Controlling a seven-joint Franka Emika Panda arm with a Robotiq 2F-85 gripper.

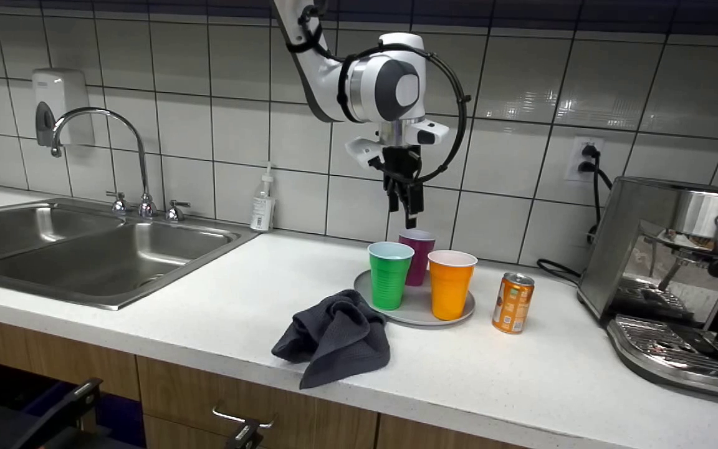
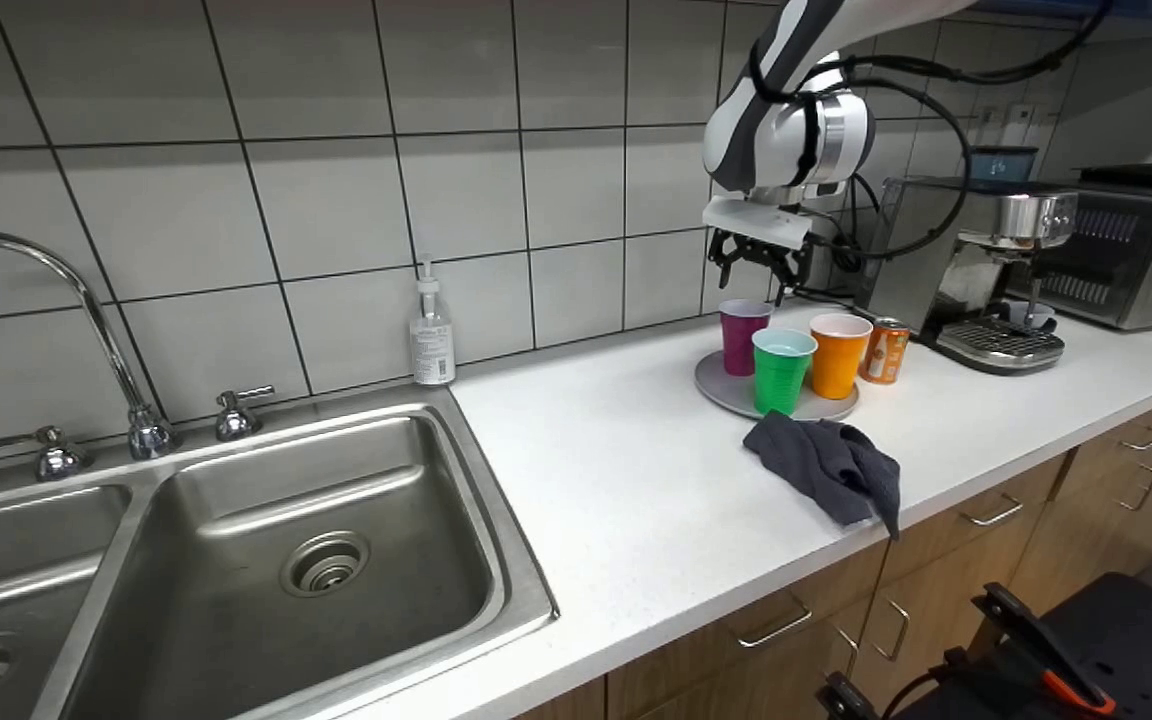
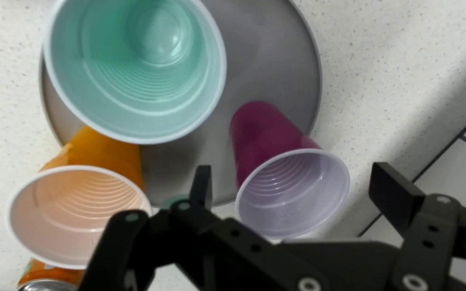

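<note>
Three tapered cups stand mouth up on a grey plate (image 1: 417, 305), each resting on its narrower base; the plate presumably serves to keep them grouped. Read as a clock face centred on the plate in an exterior view, the purple cup (image 1: 421, 259) occupies 12 o'clock, toward the tiled wall (image 1: 502, 224); the orange cup (image 1: 451, 290) sits near 4 and the green cup (image 1: 390, 280) near 8. Off the plate, an orange can (image 1: 513, 304) stands upright on the counter (image 1: 222, 318) at 3 o'clock, perhaps because the cups take up most of the plate. A dark cloth (image 1: 343, 340) lies crumpled at 8, its loose folds suggesting no deliberate arrangement. The gripper (image 3: 293, 184) points down above the purple cup, its fingers (image 3: 202, 186) spread wider than the rim: in the wrist view, one lies at the rim's 9 o'clock, the other at 3. They hold nothing; the tips appear just above rim level, with no contact visible.
</note>
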